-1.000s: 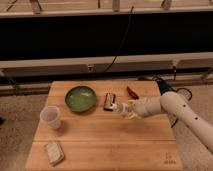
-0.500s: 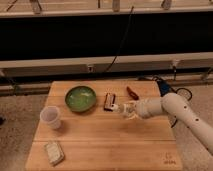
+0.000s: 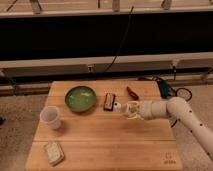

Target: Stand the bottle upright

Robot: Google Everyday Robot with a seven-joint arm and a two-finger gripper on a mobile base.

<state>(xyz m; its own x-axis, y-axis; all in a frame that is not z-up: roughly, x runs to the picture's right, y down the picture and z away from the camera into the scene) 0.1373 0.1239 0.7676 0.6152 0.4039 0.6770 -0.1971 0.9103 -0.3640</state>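
The bottle is small, clear and yellowish. It is held on its side above the middle of the wooden table, with its white cap pointing left. My gripper reaches in from the right on a white arm. It is shut around the bottle's body, well above the table top. The fingers hide much of the bottle's body.
A green bowl sits at the back left. A dark snack bar lies just behind the bottle's cap, and a small red object lies further back. A translucent white cup stands at the left. A pale packet lies at the front left corner.
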